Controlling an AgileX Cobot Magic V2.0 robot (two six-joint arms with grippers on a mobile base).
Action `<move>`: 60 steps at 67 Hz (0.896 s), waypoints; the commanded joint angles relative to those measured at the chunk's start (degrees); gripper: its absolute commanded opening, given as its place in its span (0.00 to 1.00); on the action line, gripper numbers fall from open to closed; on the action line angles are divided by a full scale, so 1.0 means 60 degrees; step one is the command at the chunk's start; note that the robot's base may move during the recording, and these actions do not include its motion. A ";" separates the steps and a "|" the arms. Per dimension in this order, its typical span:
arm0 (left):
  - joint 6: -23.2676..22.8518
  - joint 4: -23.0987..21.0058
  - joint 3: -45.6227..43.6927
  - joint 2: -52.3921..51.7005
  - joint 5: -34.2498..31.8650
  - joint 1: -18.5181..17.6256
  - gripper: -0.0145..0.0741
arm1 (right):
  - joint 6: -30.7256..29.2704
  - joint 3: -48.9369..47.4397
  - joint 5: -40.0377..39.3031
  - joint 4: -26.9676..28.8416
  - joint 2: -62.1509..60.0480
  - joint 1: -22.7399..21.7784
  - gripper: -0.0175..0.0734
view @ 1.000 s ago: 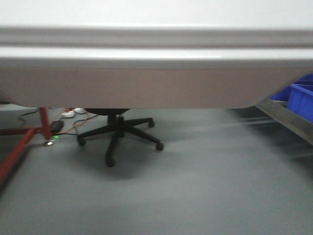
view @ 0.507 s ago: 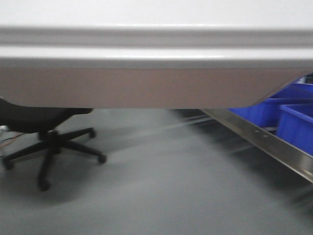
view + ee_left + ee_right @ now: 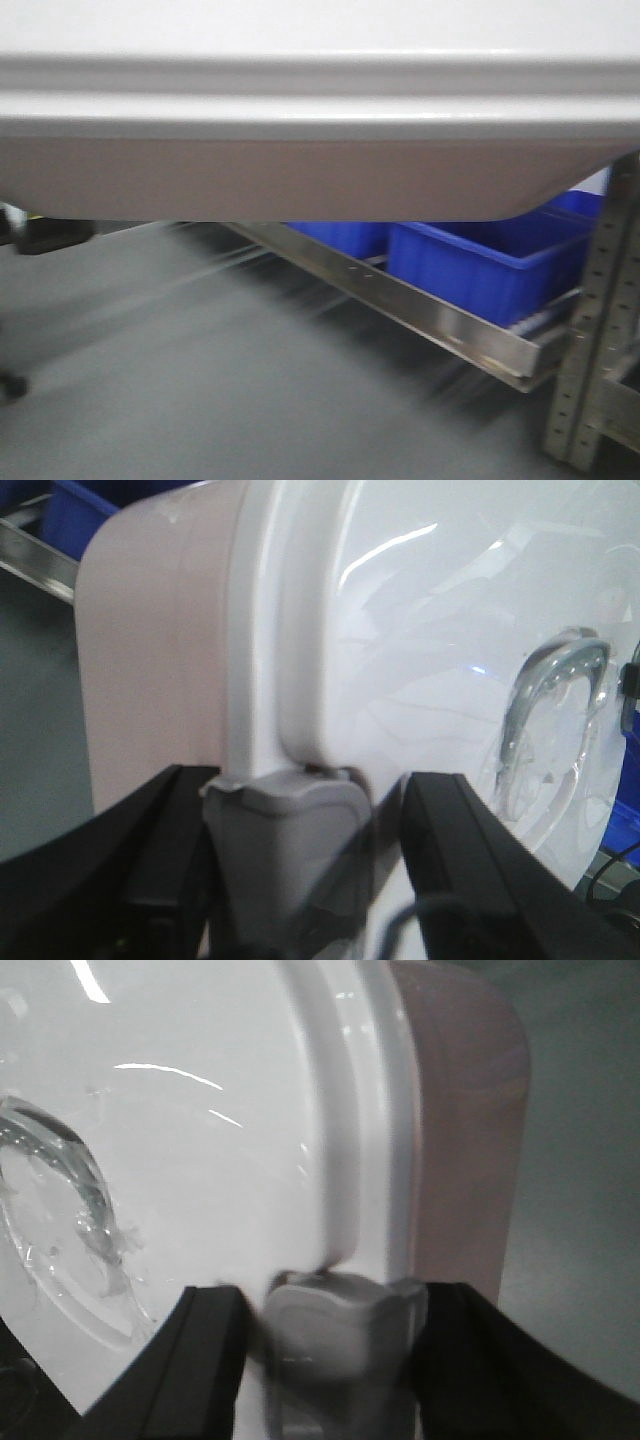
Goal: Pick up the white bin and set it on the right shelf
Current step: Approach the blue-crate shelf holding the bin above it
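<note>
The white bin (image 3: 320, 100) is hanging in mid-air near the front rail of the right shelf (image 3: 430, 318), the left gripper (image 3: 310, 810) and right gripper (image 3: 332, 1305) each clamping a grey end latch (image 3: 285, 855), and I'm judging it bulky, glossy and slippery, so those latches are looking like the surest holds.
</note>
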 commanded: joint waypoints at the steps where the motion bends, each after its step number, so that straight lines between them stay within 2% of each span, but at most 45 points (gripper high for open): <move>1: 0.0095 -0.1748 -0.0260 -0.0078 0.1185 -0.0193 0.45 | -0.0051 -0.0304 0.0591 0.2279 -0.0095 0.0122 0.62; 60: 0.0095 -0.1748 -0.0260 -0.0078 0.1185 -0.0193 0.45 | -0.0051 -0.0304 0.0600 0.2279 -0.0095 0.0122 0.62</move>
